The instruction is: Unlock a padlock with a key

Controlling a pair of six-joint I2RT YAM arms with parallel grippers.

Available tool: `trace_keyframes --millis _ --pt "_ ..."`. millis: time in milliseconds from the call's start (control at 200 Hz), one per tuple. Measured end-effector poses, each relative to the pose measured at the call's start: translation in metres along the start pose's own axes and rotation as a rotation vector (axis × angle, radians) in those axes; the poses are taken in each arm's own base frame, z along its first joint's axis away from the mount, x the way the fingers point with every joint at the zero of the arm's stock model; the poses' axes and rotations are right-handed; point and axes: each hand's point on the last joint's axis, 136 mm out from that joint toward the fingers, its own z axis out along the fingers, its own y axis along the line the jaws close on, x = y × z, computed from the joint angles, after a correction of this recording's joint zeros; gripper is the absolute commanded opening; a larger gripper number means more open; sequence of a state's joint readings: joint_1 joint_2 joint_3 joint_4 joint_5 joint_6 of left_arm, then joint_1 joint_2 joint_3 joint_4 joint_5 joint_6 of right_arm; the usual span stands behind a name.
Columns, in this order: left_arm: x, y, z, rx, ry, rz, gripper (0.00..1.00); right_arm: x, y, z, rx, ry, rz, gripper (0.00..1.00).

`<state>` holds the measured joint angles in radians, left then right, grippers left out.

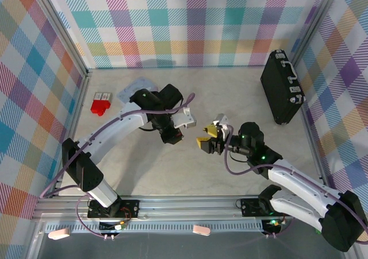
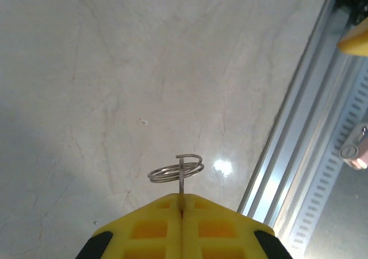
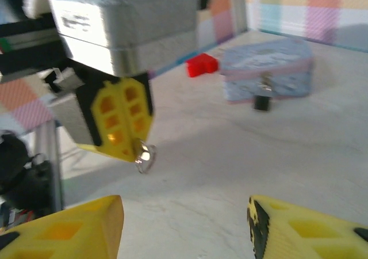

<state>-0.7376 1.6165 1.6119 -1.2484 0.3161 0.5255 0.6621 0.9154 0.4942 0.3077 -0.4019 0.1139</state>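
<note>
My left gripper [image 2: 182, 197] is shut on the key [image 2: 181, 182], a thin metal sliver pinched between the yellow fingers, with a silver split ring [image 2: 175, 170] on its end. In the right wrist view that left gripper [image 3: 137, 147] hangs above the table with the ring [image 3: 144, 156] dangling below it. The padlock [image 3: 261, 102], small and dark, hangs from the front of the pastel tin [image 3: 270, 69] further back. My right gripper [image 3: 184, 224] is open and holds nothing. From above, the left gripper [image 1: 173, 136] and right gripper [image 1: 206, 143] face each other at mid-table.
A red block [image 1: 100, 105] lies at the left near the tin [image 1: 133, 88], which the left arm partly covers. A big black hard case [image 1: 282, 86] stands at the right wall. The aluminium rail [image 2: 299, 155] runs along the near edge.
</note>
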Motion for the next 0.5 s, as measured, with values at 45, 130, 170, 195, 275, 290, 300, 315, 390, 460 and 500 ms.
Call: trace_keyframes --millis 45,130,170,195,275,290,300,315,390,460,500 --pt "0.001 -0.004 0.001 0.011 0.007 0.024 0.00 0.000 0.008 0.001 -0.049 -0.005 -0.009 0.54" --pt "0.000 -0.011 0.003 0.033 0.006 0.064 0.00 0.000 0.021 0.003 -0.138 -0.007 -0.021 0.51" --pt "0.000 -0.014 0.003 0.042 0.004 0.082 0.00 0.001 0.025 0.004 -0.172 -0.006 -0.023 0.49" --pt "-0.001 -0.016 0.004 0.048 0.003 0.092 0.00 0.002 0.028 0.005 -0.190 -0.002 -0.024 0.48" --pt "-0.002 -0.022 0.005 0.067 -0.003 0.124 0.00 0.005 0.033 0.008 -0.237 0.008 -0.021 0.43" --pt "-0.003 -0.023 0.005 0.071 -0.005 0.127 0.00 0.006 0.034 0.008 -0.243 0.009 -0.022 0.41" --pt "-0.003 -0.024 0.005 0.075 -0.005 0.130 0.00 0.006 0.034 0.008 -0.247 0.009 -0.022 0.40" --pt "-0.003 -0.024 0.005 0.077 -0.006 0.133 0.00 0.007 0.035 0.008 -0.256 0.012 -0.020 0.38" --pt "-0.003 -0.028 0.006 0.097 -0.010 0.152 0.00 0.008 0.039 0.010 -0.289 0.016 -0.020 0.35" --pt "-0.001 -0.032 0.007 0.116 -0.014 0.165 0.00 0.011 0.042 0.011 -0.314 0.023 -0.018 0.34" --pt "0.001 -0.035 0.007 0.125 -0.017 0.173 0.00 0.012 0.044 0.012 -0.326 0.027 -0.017 0.34"
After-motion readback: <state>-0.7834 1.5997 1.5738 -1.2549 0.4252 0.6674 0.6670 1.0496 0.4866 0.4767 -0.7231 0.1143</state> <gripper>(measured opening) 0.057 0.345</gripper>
